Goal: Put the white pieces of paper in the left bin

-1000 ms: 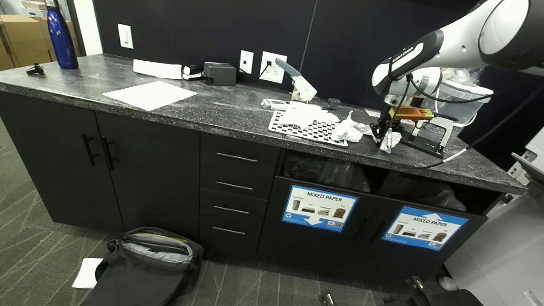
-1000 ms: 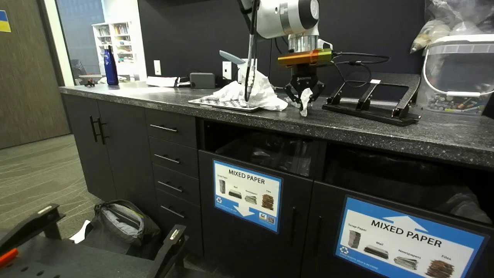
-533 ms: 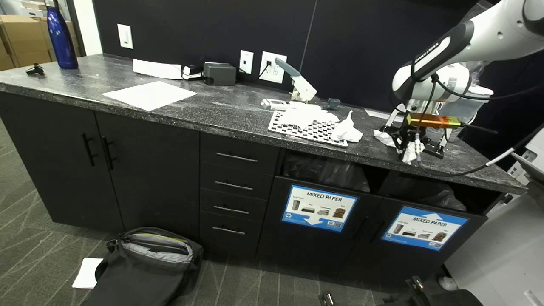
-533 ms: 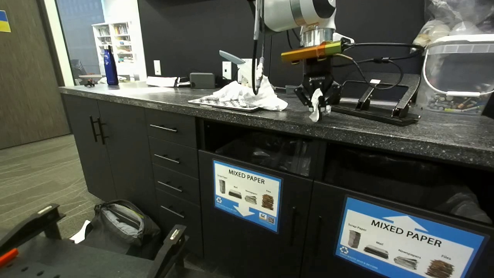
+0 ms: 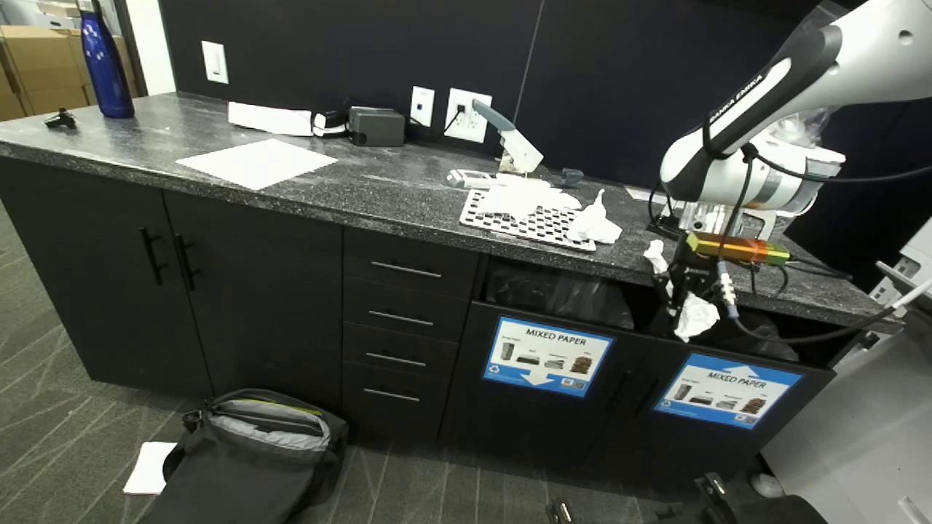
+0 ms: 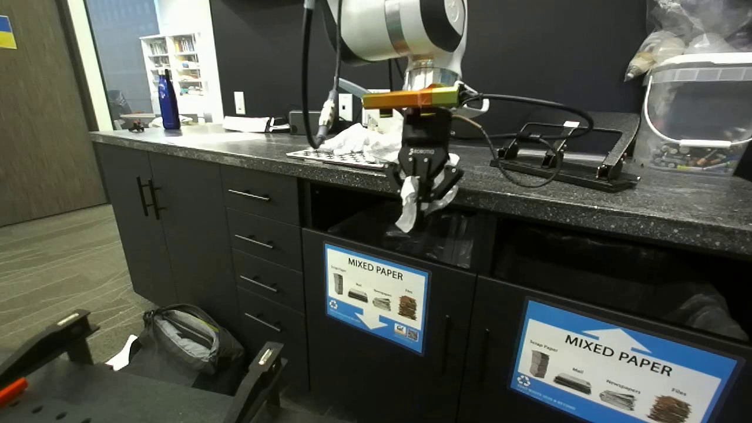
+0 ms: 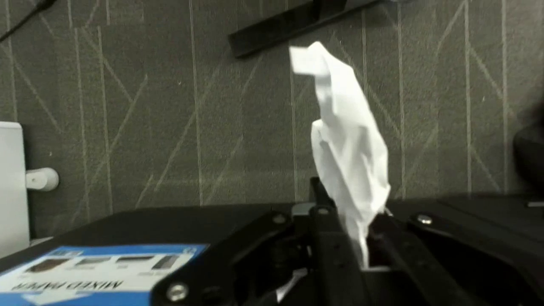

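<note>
showed the end effector clamped on a crumpled white paper scrap, pinched between the fingers and visible on either side of them in both exterior views. in the wrist view, stood out past the fingers against the striped carpet. hung at the near edge of the worktop, in front of the opening of the left bin in an exterior view, and near the divide between left bin and right bin in an exterior view. could not tell whether directly above the left bin or short of it.

displayed on the front of the left bin a blue-and-white label with its arrow downward; on the right bin, a matching label with its arrow upward. in the opening of the left bin, included a translucent plastic liner.

included further crumpled white paper on the worktop, left of the end effector, partly over a white black-dotted sheet. showed farther left a flat white sheet, a dark grey box on the far side, and an upright blue bottle. set right of the end effector a black stand and, farther right, a clear bucket. on the carpet, at near left, showed a dark bag with its top open.
</note>
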